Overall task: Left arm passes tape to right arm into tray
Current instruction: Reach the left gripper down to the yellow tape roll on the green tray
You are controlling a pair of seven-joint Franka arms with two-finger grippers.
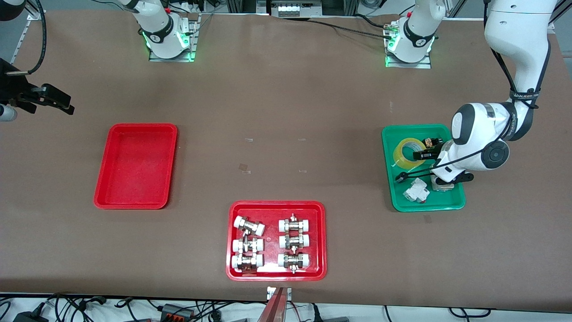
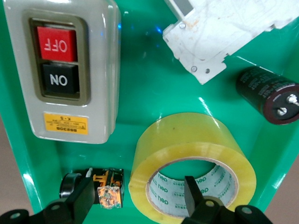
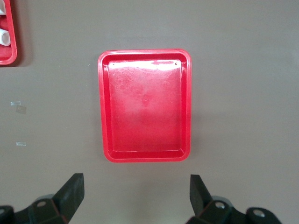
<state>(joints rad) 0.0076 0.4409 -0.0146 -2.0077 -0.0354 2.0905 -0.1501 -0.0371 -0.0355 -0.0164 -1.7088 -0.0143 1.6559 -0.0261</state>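
The right gripper [image 1: 53, 100], fingers spread wide and empty, waits above the bare table past the plain red tray [image 1: 136, 166] at the right arm's end. A second red tray [image 1: 276, 240] of white-capped fittings lies nearest the front camera. At the left arm's end, the tape [image 1: 409, 153] lies flat in the green tray [image 1: 422, 205]; the left gripper [image 2: 140, 198], jaws apart, straddles its wall, one finger [image 2: 192, 193] inside the core.

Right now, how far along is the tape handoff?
Nothing is finished. The tape lies in the green tray; the left end effector straddles its wall, one finger inside the core, not yet clamped. The right end effector waits open above the table beside the bare red tray. Lift, handoff, drop remain.
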